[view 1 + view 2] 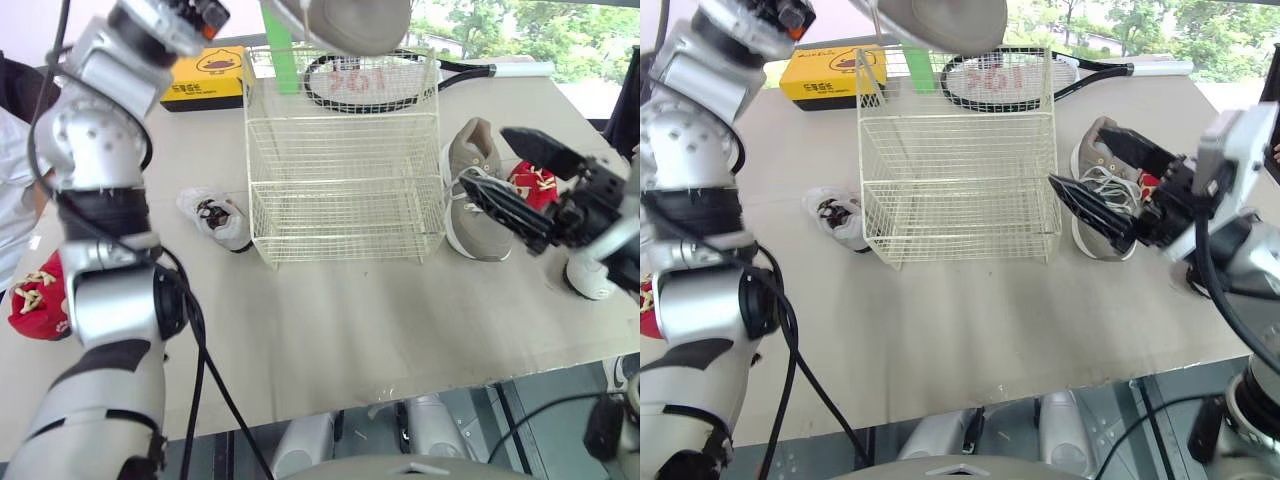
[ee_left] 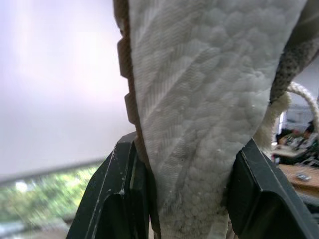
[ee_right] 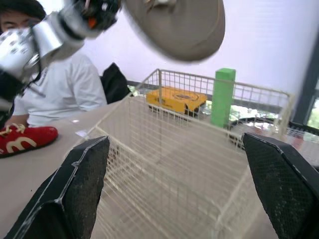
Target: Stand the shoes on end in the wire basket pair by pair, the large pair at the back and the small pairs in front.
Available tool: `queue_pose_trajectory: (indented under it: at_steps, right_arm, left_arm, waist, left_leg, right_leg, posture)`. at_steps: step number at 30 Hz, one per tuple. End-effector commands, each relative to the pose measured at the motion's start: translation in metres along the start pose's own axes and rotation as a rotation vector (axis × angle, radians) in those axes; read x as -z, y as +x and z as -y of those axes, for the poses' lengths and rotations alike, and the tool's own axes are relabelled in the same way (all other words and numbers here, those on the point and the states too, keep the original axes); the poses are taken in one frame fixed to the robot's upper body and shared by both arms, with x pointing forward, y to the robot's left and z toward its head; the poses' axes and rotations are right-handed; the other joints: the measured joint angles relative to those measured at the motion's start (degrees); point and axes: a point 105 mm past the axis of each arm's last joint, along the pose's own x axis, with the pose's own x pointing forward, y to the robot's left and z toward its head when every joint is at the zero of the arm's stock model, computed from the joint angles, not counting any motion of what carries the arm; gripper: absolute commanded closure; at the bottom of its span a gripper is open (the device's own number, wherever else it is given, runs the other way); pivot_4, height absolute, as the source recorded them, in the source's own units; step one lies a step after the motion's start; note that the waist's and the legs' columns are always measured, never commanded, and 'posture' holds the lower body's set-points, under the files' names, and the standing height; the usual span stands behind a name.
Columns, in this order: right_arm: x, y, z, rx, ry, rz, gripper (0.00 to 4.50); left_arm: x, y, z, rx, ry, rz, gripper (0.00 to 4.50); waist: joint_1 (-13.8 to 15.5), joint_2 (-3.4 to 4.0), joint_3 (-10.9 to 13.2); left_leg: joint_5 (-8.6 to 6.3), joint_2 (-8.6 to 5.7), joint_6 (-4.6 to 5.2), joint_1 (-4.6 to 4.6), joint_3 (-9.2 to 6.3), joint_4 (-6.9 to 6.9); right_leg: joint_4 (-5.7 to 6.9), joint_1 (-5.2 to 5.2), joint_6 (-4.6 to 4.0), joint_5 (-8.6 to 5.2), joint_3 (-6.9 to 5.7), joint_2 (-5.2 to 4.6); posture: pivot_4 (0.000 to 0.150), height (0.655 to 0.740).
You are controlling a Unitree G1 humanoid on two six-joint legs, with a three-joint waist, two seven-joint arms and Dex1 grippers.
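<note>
Left wrist view: grey shoe point(image 2: 199, 74) clamped inside the left tool point(image 2: 185, 145).

The wire basket point(image 1: 345, 180) is thin metal wire under a smooth cream coating. The left tool point(image 2: 187, 147) is hard black plastic with a slight sheen and pale scuffs along its edges. It clamps the raised large shoe point(image 2: 199, 99), whose white foam sole is matt, pebbled and ribbed. At the basket's three o'clock the second large shoe point(image 1: 475, 190) shows soft grey cloth, white rubber edging and woven white laces. The right tool point(image 3: 174, 142) stands spread wide, its fingers point(image 3: 82, 184) black with a fine grainy texture. The bench point(image 1: 330, 330) is smooth, matt beige. At the basket's eleven o'clock the yellow box point(image 1: 205, 80) looks like glossy card. At the bench's nine o'clock the small red shoe point(image 1: 35, 295) looks like matt cloth.
</note>
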Motion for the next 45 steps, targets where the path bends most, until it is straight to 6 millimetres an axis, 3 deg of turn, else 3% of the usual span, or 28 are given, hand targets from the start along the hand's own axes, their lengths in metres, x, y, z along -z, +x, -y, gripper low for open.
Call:
queue_pose_trajectory:
  at_steps: [1,6,10,18,25,27,28,31,37,42,45]
  right_arm:
    - [-0.013,-0.015,-0.013,0.014,-0.122,0.045,0.40]
    - [-0.011,-0.024,-0.015,0.042,-0.139,0.030,0.40]
    - [-0.012,-0.026,-0.015,0.055,-0.147,0.026,0.40]
    - [-0.014,-0.025,-0.018,0.048,-0.144,0.032,0.40]
    - [-0.016,-0.023,-0.018,0.046,-0.151,0.040,0.40]
    - [-0.016,-0.022,-0.017,0.040,-0.149,0.041,0.40]
    - [-0.016,-0.021,-0.017,0.035,-0.148,0.040,0.40]
    - [-0.014,-0.021,-0.017,0.024,-0.144,0.033,0.40]
    - [-0.011,-0.016,-0.007,0.023,-0.133,0.017,0.40]
    - [-0.013,-0.010,0.000,0.022,-0.136,0.040,0.40]
    - [-0.004,-0.009,0.016,0.093,-0.167,-0.027,0.40]
  left_arm:
    - [-0.010,0.001,-0.010,0.124,0.226,-0.069,2.92]
    - [0.012,-0.006,-0.014,0.240,0.324,-0.245,2.92]
    - [0.036,-0.012,-0.015,0.283,0.289,-0.387,2.92]
    - [0.063,-0.027,-0.025,0.249,0.355,-0.598,2.92]
    - [0.073,-0.052,-0.041,0.136,0.314,-0.711,2.92]
    - [0.075,-0.057,-0.045,0.106,0.310,-0.727,1.94]
    - [0.074,-0.058,-0.046,0.095,0.294,-0.722,1.65]
    - [0.062,-0.056,-0.049,0.054,0.247,-0.657,0.16]
    - [0.017,-0.067,-0.049,0.030,0.092,-0.519,0.07]
    - [0.002,-0.085,-0.043,0.058,-0.033,-0.485,0.07]
    - [0.006,-0.097,-0.023,0.124,-0.162,-0.492,0.07]
  waist:
    - [-0.1,0.00,0.0]
    - [-0.2,-0.02,0.0]
    - [-0.1,-0.08,0.1]
    - [-0.2,-0.20,0.1]
    - [-0.3,-0.23,0.1]
    - [-0.3,-0.25,0.1]
    - [-0.4,-0.26,0.1]
    - [-0.3,-0.27,0.1]
    - [-0.9,-0.31,0.1]
    - [-1.2,-0.32,0.1]
    - [-1.7,-0.27,0.0]
  left_leg:
    - [0.00,-0.01,0.00,0.00,0.00,0.00]
    - [-0.01,-0.05,0.03,0.02,-0.01,-0.02]
    - [-0.01,-0.05,0.05,0.02,-0.05,-0.01]
    - [-0.04,-0.06,0.09,-0.01,-0.08,0.02]
    - [-0.04,-0.06,0.10,-0.01,-0.08,0.03]
    - [-0.04,-0.06,0.10,-0.01,-0.08,0.05]
    - [-0.04,-0.06,0.10,0.00,-0.07,0.05]
    - [-0.04,-0.06,0.10,0.01,-0.08,0.07]
    - [-0.04,-0.07,0.11,0.00,-0.09,0.11]
    - [-0.04,-0.06,0.10,0.01,-0.17,0.12]
    - [-0.04,-0.06,0.10,0.03,-0.21,0.12]
  right_leg:
    - [-0.01,0.00,0.00,0.00,0.01,0.00]
    - [0.00,0.00,0.02,0.00,-0.03,0.02]
    - [0.06,0.00,0.03,0.01,-0.05,0.03]
    - [0.05,0.00,0.06,0.02,-0.09,0.05]
    - [0.06,0.00,0.07,0.03,-0.09,0.07]
    - [0.08,0.00,0.07,0.03,-0.09,0.07]
    - [0.08,0.00,0.07,0.03,-0.08,0.07]
    - [0.13,0.01,0.08,0.04,-0.08,0.08]
    - [0.13,0.01,0.09,0.04,-0.09,0.10]
    - [0.12,0.07,0.09,0.04,-0.18,0.10]
    - [0.14,0.08,0.09,0.04,-0.17,0.09]
  posture:
    - [0.150,0.7400]
    - [0.150,0.7400]
    - [0.150,0.7400]
    - [0.150,0.7400]
    - [0.150,0.7400]
    - [0.150,0.7400]
    - [0.150,0.7400]
    - [0.150,0.7400]
    - [0.150,0.7400]
    - [0.150,0.7400]
    - [0.150,0.7400]
